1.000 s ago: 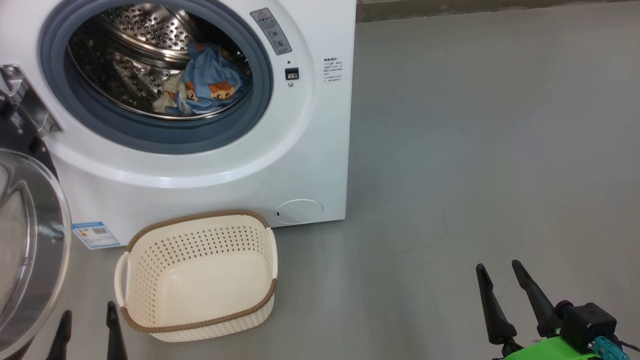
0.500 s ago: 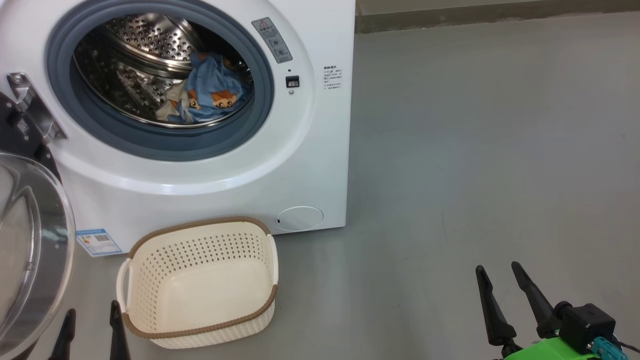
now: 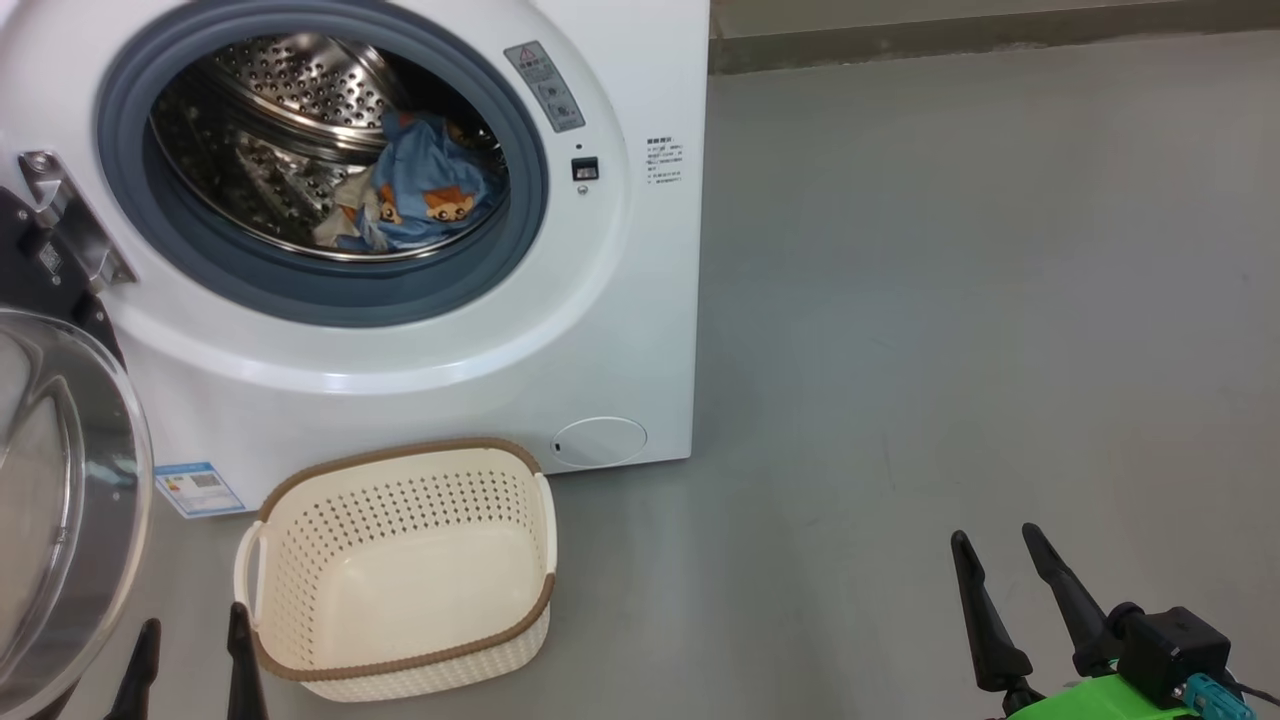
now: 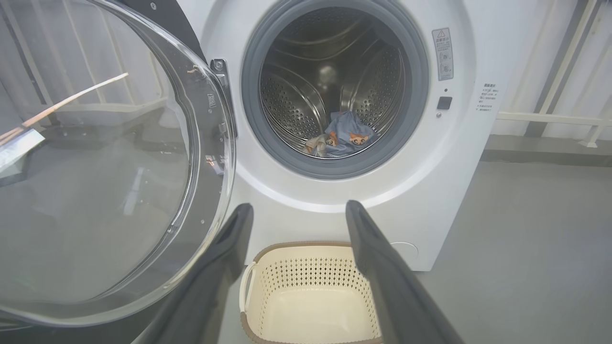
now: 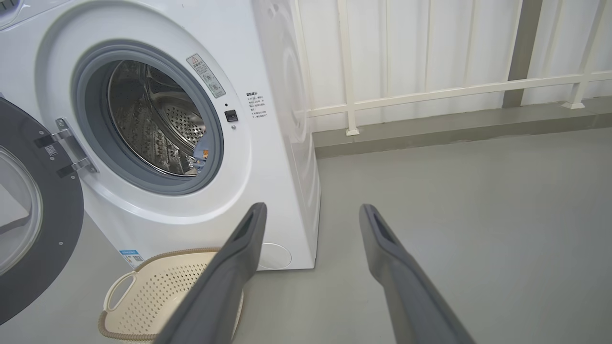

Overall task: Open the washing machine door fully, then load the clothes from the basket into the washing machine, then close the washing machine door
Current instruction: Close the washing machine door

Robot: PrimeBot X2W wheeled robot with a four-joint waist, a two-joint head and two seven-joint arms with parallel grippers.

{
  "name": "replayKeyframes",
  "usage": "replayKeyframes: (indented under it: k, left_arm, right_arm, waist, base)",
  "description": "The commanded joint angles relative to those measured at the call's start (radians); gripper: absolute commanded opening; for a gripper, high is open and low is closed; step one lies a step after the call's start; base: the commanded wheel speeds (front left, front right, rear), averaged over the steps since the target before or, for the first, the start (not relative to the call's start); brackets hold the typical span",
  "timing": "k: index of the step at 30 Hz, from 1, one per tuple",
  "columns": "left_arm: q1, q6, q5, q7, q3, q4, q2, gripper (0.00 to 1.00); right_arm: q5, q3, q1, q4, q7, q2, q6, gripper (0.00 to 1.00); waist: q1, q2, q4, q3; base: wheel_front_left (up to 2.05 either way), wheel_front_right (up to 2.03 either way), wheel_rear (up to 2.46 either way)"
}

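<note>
Hovering with 2 pincers released: left pincer [image 3: 194, 622] by basket [image 3: 400, 452], right pincer [image 3: 995, 535] over floor [image 3: 950, 300]. Seeing clothes [image 3: 430, 185] inside washing machine [image 3: 420, 390].

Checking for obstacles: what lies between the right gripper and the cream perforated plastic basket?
Only bare grey floor, seen in the head view between the right gripper and the cream perforated basket.

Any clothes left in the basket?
No: the basket shows a bare cream floor, and the clothes lie inside the drum.

One washing machine [image 3: 620, 330], one door [image 3: 60, 480], one basket [image 3: 400, 500], four fingers [image 3: 985, 620]
</note>
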Motion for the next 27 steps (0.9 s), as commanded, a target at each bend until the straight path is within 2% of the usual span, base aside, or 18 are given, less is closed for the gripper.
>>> replayKeyframes:
  k: [1,19,27]
  left_arm:
    - [-0.028,-0.001,0.012,-0.006,0.034,-0.024,0.008,1.0]
    - [-0.022,0.001,0.015,-0.006,0.032,-0.025,0.001,1.0]
    - [-0.02,0.003,0.009,-0.006,0.029,-0.031,-0.004,1.0]
  right_arm:
    - [-0.009,0.028,-0.021,-0.028,-0.005,-0.01,0.006,1.0]
    - [-0.008,0.025,-0.019,-0.031,-0.005,-0.009,0.006,1.0]
    - [-0.01,0.028,-0.018,-0.031,-0.003,-0.007,0.006,1.0]
  waist:
    - [-0.0001,0.0,0.001,-0.002]
    - [-0.0001,0.0,0.022,-0.006]
    - [-0.0001,0.0,0.065,-0.007]
  base:
    - [0.0,0.0,0.0]
    - [0.0,0.0,0.0]
    - [0.0,0.0,0.0]
